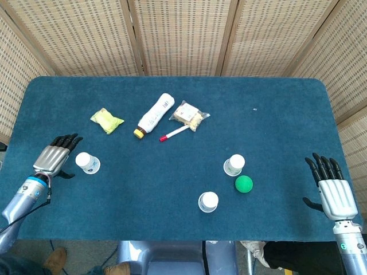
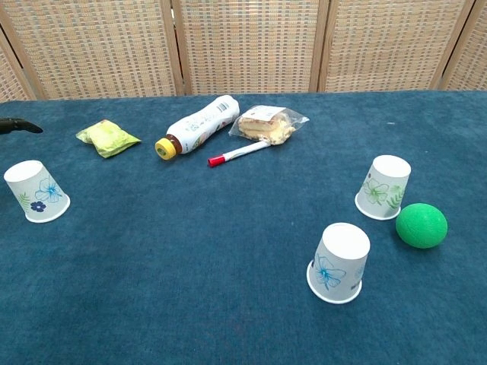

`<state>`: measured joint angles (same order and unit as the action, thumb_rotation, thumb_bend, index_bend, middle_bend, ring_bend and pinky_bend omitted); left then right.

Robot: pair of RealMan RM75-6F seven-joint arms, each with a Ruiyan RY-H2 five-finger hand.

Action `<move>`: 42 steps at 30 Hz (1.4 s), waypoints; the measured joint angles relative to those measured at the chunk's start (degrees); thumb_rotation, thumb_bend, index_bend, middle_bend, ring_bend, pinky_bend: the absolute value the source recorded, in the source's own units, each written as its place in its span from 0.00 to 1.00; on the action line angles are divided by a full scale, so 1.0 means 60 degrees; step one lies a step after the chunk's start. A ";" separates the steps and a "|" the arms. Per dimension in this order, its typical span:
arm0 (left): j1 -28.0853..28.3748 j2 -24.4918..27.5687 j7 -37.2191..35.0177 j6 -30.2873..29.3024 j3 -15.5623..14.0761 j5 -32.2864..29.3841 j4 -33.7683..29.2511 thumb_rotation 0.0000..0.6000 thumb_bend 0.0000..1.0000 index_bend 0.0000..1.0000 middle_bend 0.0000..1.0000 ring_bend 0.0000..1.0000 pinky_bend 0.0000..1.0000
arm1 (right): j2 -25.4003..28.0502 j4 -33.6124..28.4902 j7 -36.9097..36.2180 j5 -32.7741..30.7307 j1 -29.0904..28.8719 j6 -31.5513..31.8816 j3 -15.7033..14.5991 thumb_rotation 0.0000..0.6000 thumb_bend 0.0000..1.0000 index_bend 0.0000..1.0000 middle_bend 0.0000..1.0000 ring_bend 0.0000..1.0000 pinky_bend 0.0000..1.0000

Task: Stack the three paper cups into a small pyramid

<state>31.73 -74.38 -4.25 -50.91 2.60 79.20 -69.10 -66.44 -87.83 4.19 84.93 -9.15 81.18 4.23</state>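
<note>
Three white paper cups stand upside down on the blue table. One cup [image 1: 87, 162] [image 2: 36, 191] is at the left, one [image 1: 209, 201] [image 2: 338, 262] near the front middle, one [image 1: 233, 165] [image 2: 383, 187] right of centre. My left hand [image 1: 54, 157] is open, fingers spread, just left of the left cup without touching it; only a dark fingertip [image 2: 19, 125] shows in the chest view. My right hand [image 1: 331, 190] is open at the table's right front edge, holding nothing.
A green ball [image 1: 243, 184] [image 2: 421, 225] lies right beside the right cup. At the back lie a yellow packet [image 1: 106, 121], a white bottle [image 1: 154, 114], a red-capped marker [image 1: 174, 133] and a snack bag [image 1: 190, 115]. Wicker screens stand behind the table.
</note>
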 measured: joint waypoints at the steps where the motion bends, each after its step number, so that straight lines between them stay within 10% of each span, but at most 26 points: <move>1: 0.0057 -0.0168 -0.0232 0.0014 -0.0020 0.0142 0.0242 1.00 0.00 0.17 0.03 0.10 0.17 | -0.0006 0.0007 0.0006 -0.0009 -0.0001 -0.0007 0.0002 1.00 0.00 0.00 0.00 0.00 0.00; 11: 0.0567 -0.1032 -0.1316 0.0203 -0.0169 0.0816 0.1627 1.00 0.00 0.61 0.39 0.41 0.41 | -0.0048 0.0086 -0.0051 -0.0103 -0.0015 -0.0082 0.0036 1.00 0.00 0.00 0.00 0.00 0.00; 28: 0.1620 -0.0304 -0.0959 0.0204 0.0148 0.1464 -0.1753 1.00 0.00 0.58 0.39 0.41 0.41 | -0.0025 0.0100 -0.0182 -0.0165 -0.0019 -0.0142 0.0064 1.00 0.00 0.00 0.00 0.00 0.00; 42: 0.3860 -0.2722 0.2012 0.2413 0.0706 0.0716 -0.2967 1.00 0.00 0.58 0.39 0.41 0.41 | 0.0005 0.0338 -0.0456 -0.0624 0.0018 -0.0291 0.0229 1.00 0.00 0.00 0.00 0.00 0.00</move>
<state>54.90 -90.71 7.82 -36.43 6.83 83.50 -86.90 -66.40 -85.81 1.46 81.18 -9.04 79.43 5.60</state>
